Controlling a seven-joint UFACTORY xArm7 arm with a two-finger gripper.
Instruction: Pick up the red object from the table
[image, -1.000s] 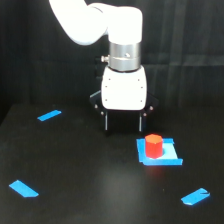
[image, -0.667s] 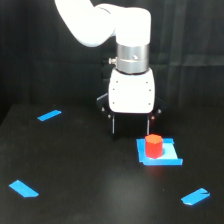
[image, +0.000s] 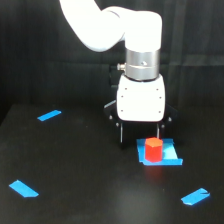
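Observation:
The red object is a small stubby red-orange cylinder standing upright on a flat blue square patch on the black table. My gripper hangs from the white arm, just behind and slightly toward the exterior view's left of the red object. Its two dark fingers point down and stand apart, open and empty. The right finger is close to the cylinder's top; I cannot tell if it touches.
Blue tape strips lie on the table: one at the back left, one at the front left, one at the front right. The white arm rises toward the upper left.
The gripper has moved toward the exterior view's right and closer to the red object. The red object has moved slightly toward the front.

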